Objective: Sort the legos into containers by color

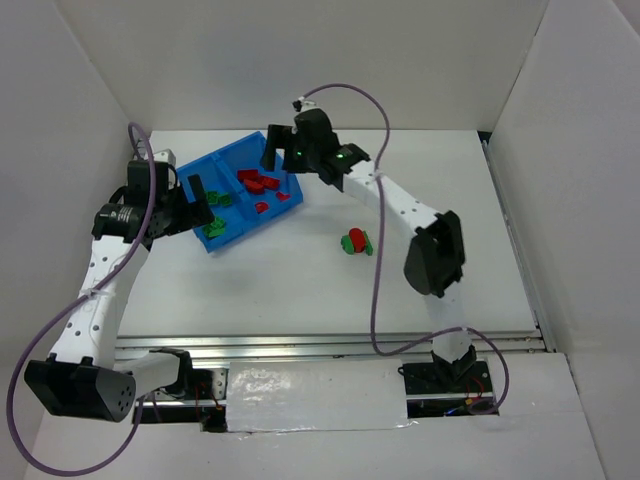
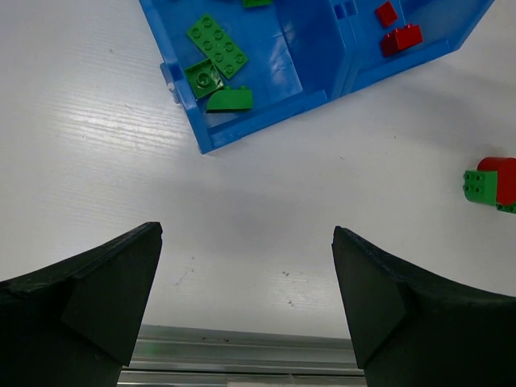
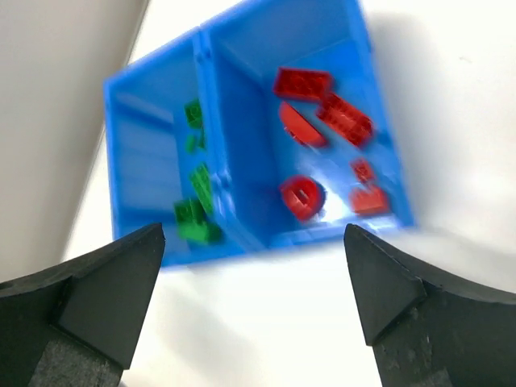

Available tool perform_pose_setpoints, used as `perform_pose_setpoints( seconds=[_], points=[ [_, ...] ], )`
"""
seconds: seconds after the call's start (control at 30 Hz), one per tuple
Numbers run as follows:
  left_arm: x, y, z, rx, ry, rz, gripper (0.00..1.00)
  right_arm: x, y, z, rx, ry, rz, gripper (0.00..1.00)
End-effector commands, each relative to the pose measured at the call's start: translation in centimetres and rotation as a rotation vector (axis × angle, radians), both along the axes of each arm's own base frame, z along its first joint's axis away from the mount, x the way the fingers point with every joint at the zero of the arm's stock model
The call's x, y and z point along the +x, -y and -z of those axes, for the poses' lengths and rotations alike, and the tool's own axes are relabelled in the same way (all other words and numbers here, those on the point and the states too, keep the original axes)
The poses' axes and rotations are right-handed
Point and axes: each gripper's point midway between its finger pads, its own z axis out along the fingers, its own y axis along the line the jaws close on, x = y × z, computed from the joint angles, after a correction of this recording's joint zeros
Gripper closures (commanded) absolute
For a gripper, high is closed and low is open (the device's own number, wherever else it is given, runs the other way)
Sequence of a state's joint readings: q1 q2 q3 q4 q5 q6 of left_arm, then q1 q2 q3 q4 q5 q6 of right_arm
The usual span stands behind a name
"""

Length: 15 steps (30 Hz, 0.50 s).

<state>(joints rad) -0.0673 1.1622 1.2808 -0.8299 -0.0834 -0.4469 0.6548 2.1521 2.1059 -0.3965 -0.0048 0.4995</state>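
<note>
The blue bin (image 1: 228,152) lies tilted at the back left of the table. Its left compartment holds several green bricks (image 1: 214,227); its right compartment holds several red bricks (image 1: 261,182). A joined red-green pair (image 1: 355,241) lies on the table to the right of the bin, also in the left wrist view (image 2: 493,183). My left gripper (image 1: 203,205) is open and empty at the bin's left end; its view (image 2: 247,238) shows the green bricks (image 2: 218,47). My right gripper (image 1: 275,155) is open and empty above the bin's far edge; its blurred view (image 3: 254,234) shows the red bricks (image 3: 322,113).
White walls enclose the table on the left, back and right. A metal rail (image 1: 330,345) runs along the near edge, also in the left wrist view (image 2: 242,343). The right arm's elbow (image 1: 435,252) hangs over the table right of the loose pair.
</note>
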Motion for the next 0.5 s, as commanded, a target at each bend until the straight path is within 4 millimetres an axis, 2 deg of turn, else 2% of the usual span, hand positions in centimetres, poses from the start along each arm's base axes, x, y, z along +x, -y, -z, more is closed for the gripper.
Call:
perform_pose_setpoints(
  seconds=[0.0, 0.03, 0.07, 0.13, 0.17, 0.23, 0.27, 0.37, 0.43, 0.47],
  points=[
    [0.4, 0.6, 0.4, -0.022, -0.004, 0.027, 0.00, -2.0, 7.6, -4.9, -0.044, 0.096, -0.002, 0.00],
    [0.5, 1.0, 0.7, -0.039, -0.012, 0.040, 0.00, -2.6, 9.3, -3.5, -0.095, 0.069, 0.016, 0.00],
    [0.5, 1.2, 0.9, -0.048, -0.019, 0.044, 0.00, -4.4, 11.6, -0.8, -0.189, 0.006, 0.012, 0.00],
    [0.6, 1.8, 1.4, -0.078, -0.026, 0.055, 0.00, -5.5, 14.9, 2.0, -0.303, -0.059, 0.077, 0.00],
    [0.7, 2.1, 1.6, -0.088, -0.030, 0.060, 0.01, -7.3, 16.5, 5.2, -0.384, -0.136, 0.076, 0.00],
    [0.8, 2.8, 2.3, -0.107, -0.041, 0.072, 0.01, -8.6, 18.3, 6.7, -0.444, -0.172, 0.104, 0.00],
    [1.0, 3.1, 2.4, -0.117, -0.039, 0.082, 0.00, -9.4, 19.5, 8.9, -0.492, -0.205, 0.122, 0.00],
    [1.4, 4.1, 3.4, -0.130, -0.070, 0.097, 0.00, -10.2, 21.0, 9.3, -0.494, -0.233, 0.170, 0.00],
    [1.6, 5.8, 3.4, -0.133, -0.080, 0.136, 0.00, -10.1, 21.3, 9.8, -0.456, -0.261, 0.158, 0.00],
    [1.7, 6.8, 3.4, -0.129, -0.078, 0.163, 0.01, -10.4, 20.8, 10.8, -0.450, -0.278, 0.116, 0.00]
  ],
)
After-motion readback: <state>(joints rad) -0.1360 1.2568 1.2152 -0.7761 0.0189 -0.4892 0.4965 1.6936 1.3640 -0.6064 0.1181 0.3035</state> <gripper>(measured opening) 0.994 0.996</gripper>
